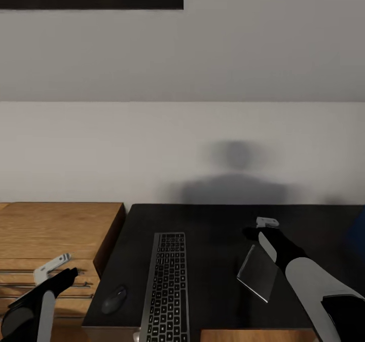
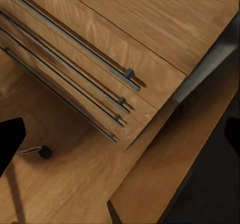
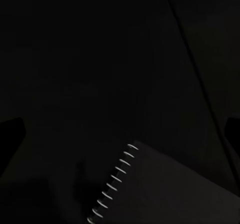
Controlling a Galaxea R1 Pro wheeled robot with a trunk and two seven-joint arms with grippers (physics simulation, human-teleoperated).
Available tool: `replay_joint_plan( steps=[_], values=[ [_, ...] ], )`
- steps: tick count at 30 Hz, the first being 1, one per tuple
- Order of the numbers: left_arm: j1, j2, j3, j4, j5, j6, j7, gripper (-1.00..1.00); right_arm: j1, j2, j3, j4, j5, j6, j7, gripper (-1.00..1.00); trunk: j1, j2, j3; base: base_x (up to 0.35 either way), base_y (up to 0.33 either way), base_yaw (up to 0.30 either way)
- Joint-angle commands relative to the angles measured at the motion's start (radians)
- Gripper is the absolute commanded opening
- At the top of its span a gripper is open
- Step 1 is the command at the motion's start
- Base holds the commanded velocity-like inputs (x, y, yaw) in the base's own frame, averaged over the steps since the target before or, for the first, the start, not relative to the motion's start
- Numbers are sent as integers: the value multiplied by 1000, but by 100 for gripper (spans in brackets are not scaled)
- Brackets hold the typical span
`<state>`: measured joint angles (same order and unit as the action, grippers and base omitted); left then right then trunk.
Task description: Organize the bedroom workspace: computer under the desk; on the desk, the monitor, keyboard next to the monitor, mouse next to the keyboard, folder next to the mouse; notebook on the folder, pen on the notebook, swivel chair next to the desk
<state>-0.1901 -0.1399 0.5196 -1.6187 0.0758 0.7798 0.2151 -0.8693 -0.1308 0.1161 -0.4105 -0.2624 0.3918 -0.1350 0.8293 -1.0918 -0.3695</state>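
Observation:
On the black desk (image 1: 213, 230) lies the long keyboard (image 1: 167, 286), lengthwise toward me, with the black mouse (image 1: 114, 299) just left of it. A grey notebook (image 1: 258, 273) with a spiral edge (image 3: 112, 184) rests right of the keyboard, under my right forearm. My right gripper (image 1: 258, 229) hovers open over the dark desk top just beyond the notebook, its fingers spread wide (image 3: 120, 129). My left gripper (image 1: 62, 270) is open too (image 2: 120, 134), left of the desk above the wooden drawer fronts.
A light wooden dresser (image 1: 56, 230) with metal bar handles (image 2: 75, 49) stands against the desk's left side. A small black caster on a chrome leg (image 2: 44, 152) sits on the wooden floor. A dark blue patch (image 1: 356, 236) shows at the desk's right edge. A white wall rises behind.

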Motion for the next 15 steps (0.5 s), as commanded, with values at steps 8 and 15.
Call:
replay_joint_plan(
  steps=[8, 15],
  values=[
    [-1, 27, 70, -1, 109, -40, 6, 100, -1, -2, 8, -2, -11, 4, -8, 100, 31, -57, -26, 0, 0, 0],
    [-1, 41, 105, -1, 189, -49, 5, 100, -1, -2, 8, -2, -10, 4, -8, 100, 58, -106, -48, 0, 0, 0]
  ],
)
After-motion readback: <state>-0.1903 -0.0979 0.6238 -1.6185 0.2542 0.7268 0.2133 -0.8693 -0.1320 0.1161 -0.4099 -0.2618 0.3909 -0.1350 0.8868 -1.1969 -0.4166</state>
